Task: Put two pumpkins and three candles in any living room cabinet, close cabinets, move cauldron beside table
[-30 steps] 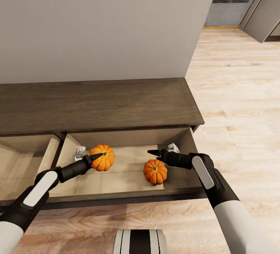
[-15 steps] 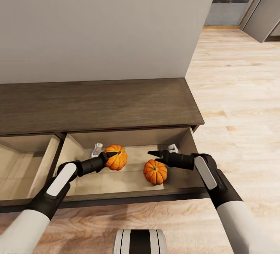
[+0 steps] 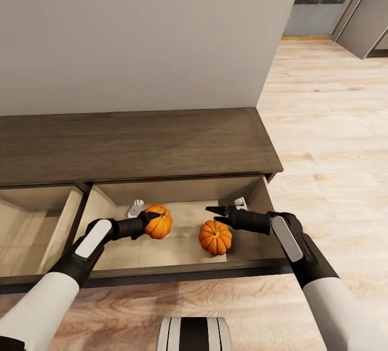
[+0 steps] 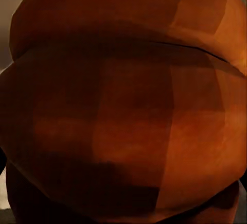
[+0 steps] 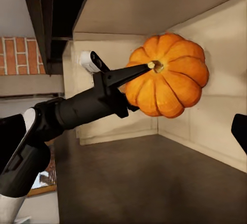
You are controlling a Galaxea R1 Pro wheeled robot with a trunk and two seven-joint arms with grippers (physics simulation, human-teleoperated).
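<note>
Inside the open drawer [image 3: 178, 246], left gripper [image 3: 152, 216] clamped around one pumpkin [image 3: 160, 223].

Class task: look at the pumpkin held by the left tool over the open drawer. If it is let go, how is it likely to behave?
The pumpkin looks rigid, so it probably won't deform in the left tool. Its round, ribbed body may roll slightly on the drawer floor. Its squat shape suggests it would settle like the second pumpkin.

Left fingers [image 3: 151, 215] clamped, right fingers [image 3: 214, 210] apart.
</note>
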